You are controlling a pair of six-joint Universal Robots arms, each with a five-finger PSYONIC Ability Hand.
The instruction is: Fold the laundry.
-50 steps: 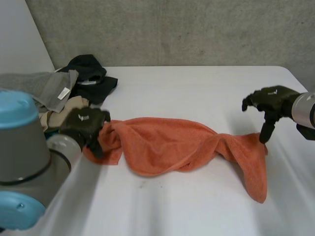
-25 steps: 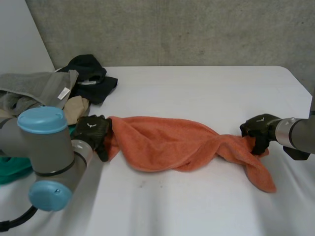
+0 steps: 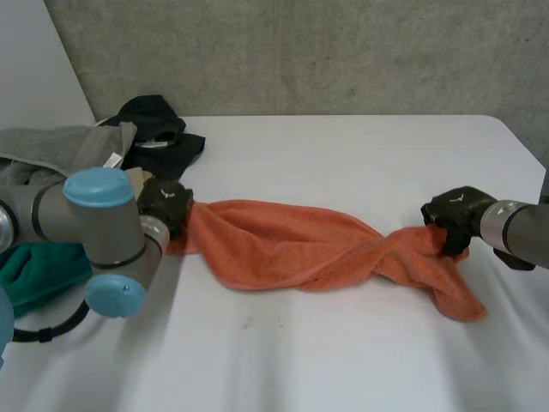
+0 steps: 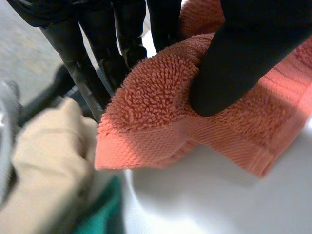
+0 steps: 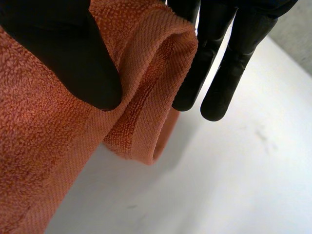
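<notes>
An orange towel point(image 3: 300, 249) lies stretched and twisted across the white table point(image 3: 343, 163), bunched lengthwise. My left hand point(image 3: 165, 204) is shut on the towel's left end; its wrist view shows the thumb point(image 4: 234, 63) pressing a corner of the orange towel point(image 4: 161, 117) against the fingers point(image 4: 92, 63). My right hand point(image 3: 455, 216) is shut on the towel near its right end; there the thumb point(image 5: 68, 53) and fingers point(image 5: 219, 63) pinch a hemmed edge of the orange towel point(image 5: 146, 97). A loose flap point(image 3: 455, 296) trails past the right hand.
A laundry pile sits at the table's left: a black garment point(image 3: 159, 133), a grey one with a label point(image 3: 60, 150), a beige piece point(image 4: 44, 161) and a green cloth point(image 3: 39, 270). A concrete wall point(image 3: 300, 51) rises behind the table.
Both hands came down and closed on the towel's ends, the right first, then the left. The towel still lies twisted and bunched between them.
</notes>
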